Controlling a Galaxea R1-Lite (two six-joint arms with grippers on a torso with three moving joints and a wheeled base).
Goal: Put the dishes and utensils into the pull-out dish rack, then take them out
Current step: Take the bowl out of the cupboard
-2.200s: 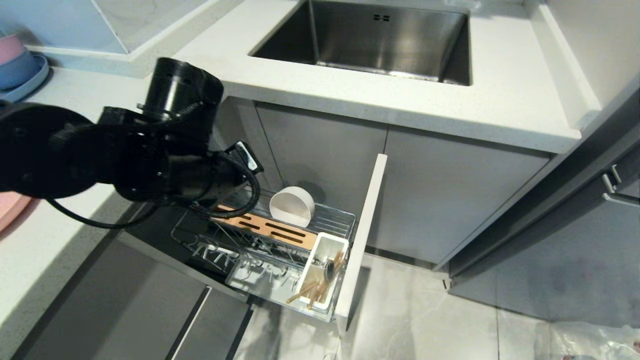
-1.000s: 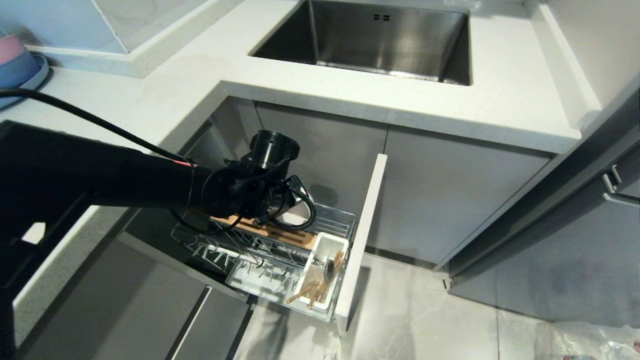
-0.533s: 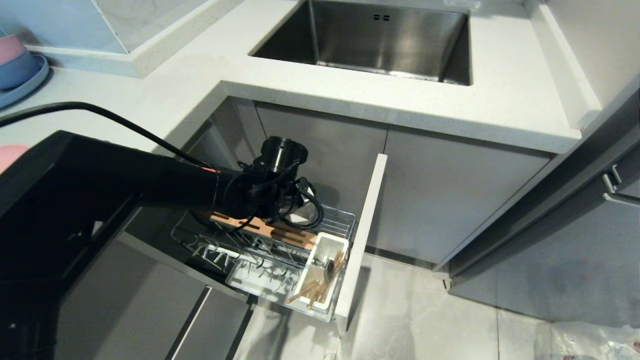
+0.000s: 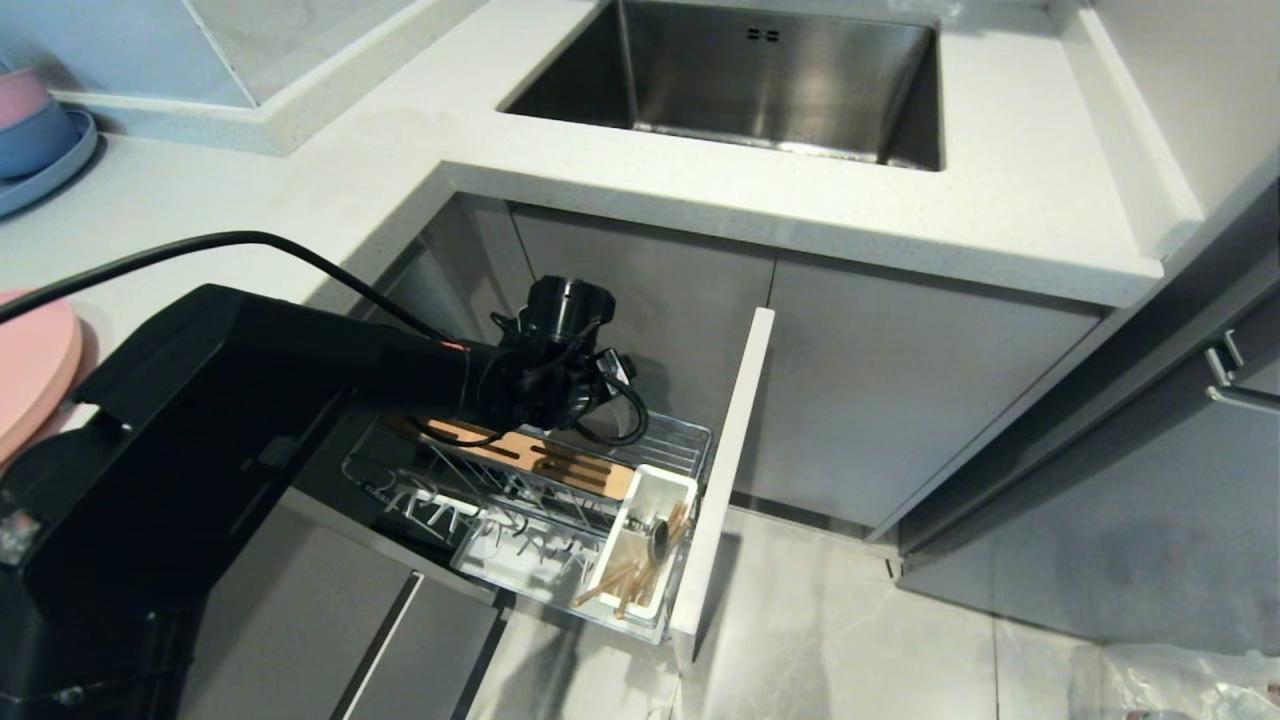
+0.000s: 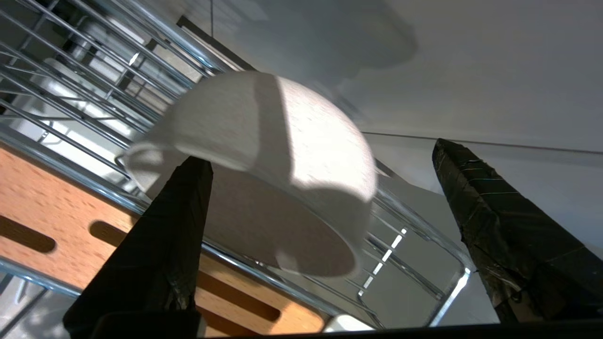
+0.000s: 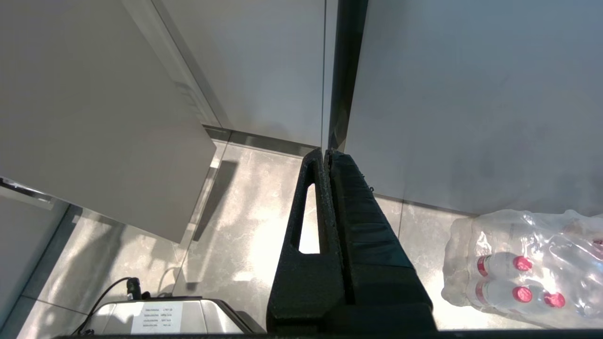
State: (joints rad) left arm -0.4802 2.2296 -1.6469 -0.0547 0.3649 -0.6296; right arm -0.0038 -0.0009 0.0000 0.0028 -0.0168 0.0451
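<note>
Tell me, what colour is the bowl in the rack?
Plain cream-white, no pattern. The bowl shows best in the left wrist view, above the rack.

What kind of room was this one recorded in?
Most likely a home kitchen: a steel sink set in a white countertop, grey cabinet fronts below, and a pull-out dish rack holding a white bowl and chopsticks.

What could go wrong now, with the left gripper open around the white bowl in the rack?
1. The small cream-white round bowl stands tilted on the chrome wire dish rack; a nudge from one black finger could tip it over.
2. The open left gripper may close off-centre, so the bowl slips.
3. The fingers sit close to the wires and could snag there.
</note>
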